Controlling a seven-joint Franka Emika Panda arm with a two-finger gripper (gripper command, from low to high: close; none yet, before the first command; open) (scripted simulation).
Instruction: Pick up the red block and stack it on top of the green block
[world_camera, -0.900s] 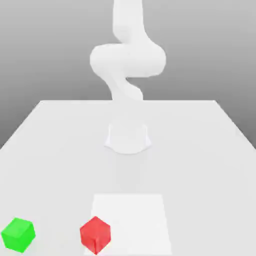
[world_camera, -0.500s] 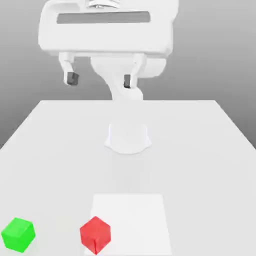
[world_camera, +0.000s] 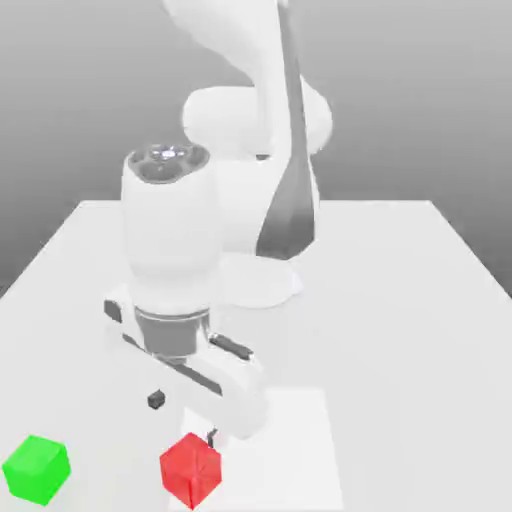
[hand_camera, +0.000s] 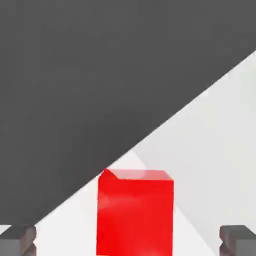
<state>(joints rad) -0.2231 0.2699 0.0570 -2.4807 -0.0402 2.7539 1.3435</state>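
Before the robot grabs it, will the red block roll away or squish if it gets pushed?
The red block probably won't roll; its sides look flat, so it would more likely slide or tip over an edge. It likely won't squish either, since its edges look straight and crisp, like something stiff.

The red block (hand_camera: 135, 217) is cut off by the lower edge of the hand view, and the two fingertips (hand_camera: 240, 241) are cropped by that view's borders. In the exterior view, the upper part of the arm (world_camera: 240, 40) is cut off by the top edge. The robot's base (world_camera: 258, 280) is partly hidden by the arm and hand. Much of the finger beside the red block is obscured, but it is not touching the block.
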